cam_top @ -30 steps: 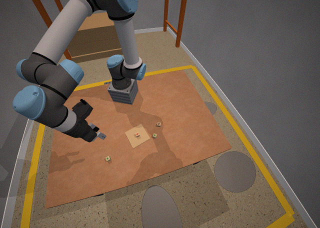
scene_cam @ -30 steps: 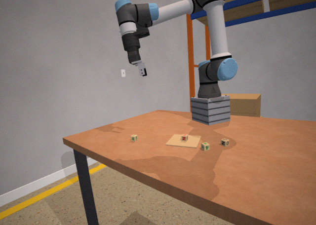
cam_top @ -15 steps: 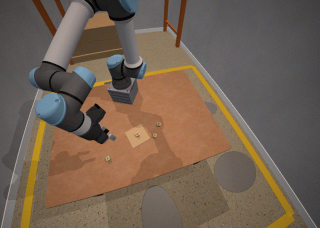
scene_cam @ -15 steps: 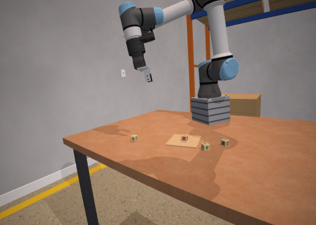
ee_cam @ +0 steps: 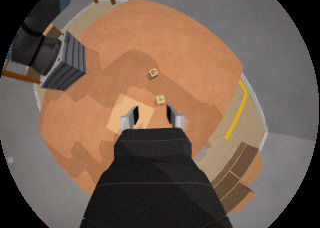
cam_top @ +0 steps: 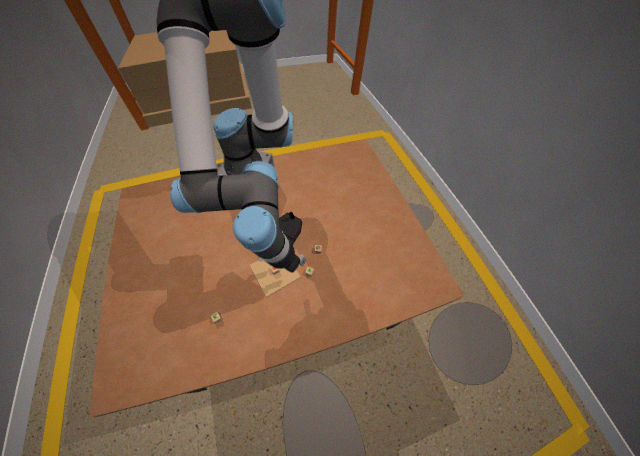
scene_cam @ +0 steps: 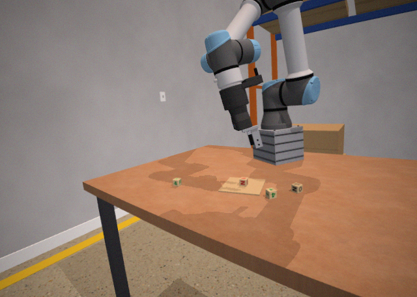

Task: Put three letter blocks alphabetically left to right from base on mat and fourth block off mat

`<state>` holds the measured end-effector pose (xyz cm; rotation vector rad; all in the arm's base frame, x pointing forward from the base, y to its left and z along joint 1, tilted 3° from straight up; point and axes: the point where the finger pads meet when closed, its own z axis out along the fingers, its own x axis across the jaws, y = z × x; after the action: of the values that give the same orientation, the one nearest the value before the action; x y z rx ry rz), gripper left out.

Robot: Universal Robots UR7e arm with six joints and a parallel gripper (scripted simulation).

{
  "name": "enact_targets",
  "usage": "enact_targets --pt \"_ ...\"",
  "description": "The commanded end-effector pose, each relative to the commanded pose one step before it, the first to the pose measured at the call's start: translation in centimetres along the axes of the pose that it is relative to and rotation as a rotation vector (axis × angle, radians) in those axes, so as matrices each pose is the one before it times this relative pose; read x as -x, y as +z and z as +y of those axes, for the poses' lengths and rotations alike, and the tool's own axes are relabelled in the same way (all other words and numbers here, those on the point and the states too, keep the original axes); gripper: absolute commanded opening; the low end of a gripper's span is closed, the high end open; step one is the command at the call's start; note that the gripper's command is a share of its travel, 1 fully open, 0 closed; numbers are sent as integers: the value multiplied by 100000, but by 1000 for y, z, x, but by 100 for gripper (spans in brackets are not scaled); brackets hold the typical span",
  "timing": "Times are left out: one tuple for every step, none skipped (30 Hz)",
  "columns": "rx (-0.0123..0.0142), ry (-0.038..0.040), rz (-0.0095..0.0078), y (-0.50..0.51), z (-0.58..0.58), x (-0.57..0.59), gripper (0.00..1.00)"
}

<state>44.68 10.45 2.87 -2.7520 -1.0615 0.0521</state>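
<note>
The pale square mat (cam_top: 289, 279) (scene_cam: 252, 190) (ee_cam: 118, 111) lies on the table. A block with red marks (cam_top: 275, 269) (scene_cam: 243, 182) stands on it; the wrist view does not show it. A green-marked block (cam_top: 309, 271) (scene_cam: 271, 193) (ee_cam: 160, 99) lies just off the mat. A dark-marked block (cam_top: 317, 248) (scene_cam: 296, 187) (ee_cam: 153, 73) lies farther out on that side. Another green-marked block (cam_top: 216, 317) (scene_cam: 176, 182) lies off the opposite side. Top letters are too small to read surely. My gripper (cam_top: 299, 263) (scene_cam: 255, 146) (ee_cam: 152, 111) is open and empty, tilted, above the table.
The brown table top (cam_top: 361, 224) (scene_cam: 353, 199) (ee_cam: 185, 48) carries the robot's grey base block (scene_cam: 288, 147) (ee_cam: 67, 63) at the back. The arm's shadow crosses the mat and table. Orange rack posts (cam_top: 363, 38) and cardboard boxes (cam_top: 188, 79) stand behind, off the table.
</note>
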Motion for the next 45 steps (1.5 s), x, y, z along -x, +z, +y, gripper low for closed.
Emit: enact_targets --pt "-2056 -3461 -1646 4479 -5303 -851 100" --pt "-427 -676 -381 890 -1080 -93 100" --pt "-379 -603 -352 788 -972 -57 100" --pt "-329 -527 -317 685 -855 -29 100" --pt "0 0 0 0 0 0 100" --pt "0 0 0 0 0 0 100" --pt "-279 -450 -277 581 -734 -10 100" --pt "-230 -373 -235 479 -611 3 100" --pt "-183 -298 -191 381 -489 9 100" --pt "-139 -226 -147 289 -372 11 100" --pt "-98 -161 -105 204 -265 10 100" --pt "-63 -103 -68 131 -170 7 100" --pt "-34 -56 -37 71 -92 4 100" --pt "-13 -22 -14 27 -36 2 100" --pt "-2 -3 -2 4 -5 0 100" --pt "0 0 0 0 0 0 100" --pt "0 0 0 0 0 0 100" --pt "0 0 0 0 0 0 100" --pt "0 0 0 0 0 0 100" --pt "0 0 0 0 0 0 100" --pt "0 0 0 0 0 0 100" --pt "0 0 0 0 0 0 100" --pt "0 0 0 0 0 0 100" --pt "0 0 0 0 0 0 100" --pt "0 0 0 0 0 0 100" --pt "0 0 0 0 0 0 100" --pt "0 0 0 0 0 0 100" --pt "0 0 0 0 0 0 100" --pt "0 0 0 0 0 0 100" --pt "0 0 0 0 0 0 100" --pt "0 0 0 0 0 0 100" --pt "0 0 0 0 0 0 100" --pt "0 0 0 0 0 0 100" --pt "0 0 0 0 0 0 100" --pt "0 0 0 0 0 0 100" --pt "0 0 0 0 0 0 100" --pt "0 0 0 0 0 0 100" --pt "0 0 0 0 0 0 100" --pt "0 0 0 0 0 0 100" --pt "0 0 0 0 0 0 100" --pt "0 0 0 0 0 0 100" --pt "0 0 0 0 0 0 100" --pt "0 0 0 0 0 0 100" --pt "0 0 0 0 0 0 100" --pt "0 0 0 0 0 0 100"
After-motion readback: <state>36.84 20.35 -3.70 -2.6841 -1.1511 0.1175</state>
